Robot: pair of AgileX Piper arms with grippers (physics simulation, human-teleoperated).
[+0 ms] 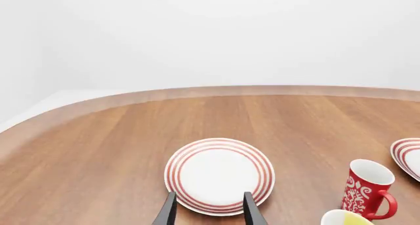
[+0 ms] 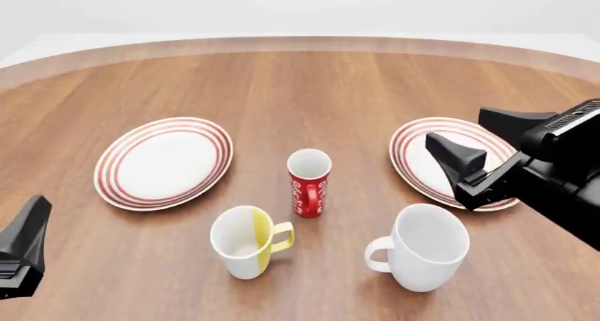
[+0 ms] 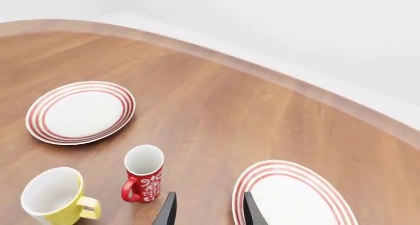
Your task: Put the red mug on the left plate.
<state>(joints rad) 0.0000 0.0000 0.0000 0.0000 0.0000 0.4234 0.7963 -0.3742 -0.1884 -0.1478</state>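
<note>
Round wooden bench (image 2: pixel 310 89): far half bare, curved edge well beyond everything. Left red-ringed white round plate (image 2: pixel 164 161) empty; right twin plate (image 2: pixel 433 168) empty. Big white mug (image 2: pixel 424 246), white-and-yellow mug (image 2: pixel 246 241), slim red swirl-patterned mug (image 2: pixel 308 182) upright between plates, all empty. Left gripper (image 1: pixel 209 208), right gripper (image 3: pixel 206 208): both narrowly parted, holding nothing.

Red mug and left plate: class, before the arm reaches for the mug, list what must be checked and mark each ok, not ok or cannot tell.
1. Red mug stands upright on the table: ok.
2. Left plate bare, nothing on it: ok.
3. Right hand open, nothing between its fingers: ok.
4. Left hand open, holding nothing: ok.
5. Mug stands apart from the white-and-yellow mug and big white mug: ok.
6. Mug's handle turned toward the arms' side of the table: ok.
</note>
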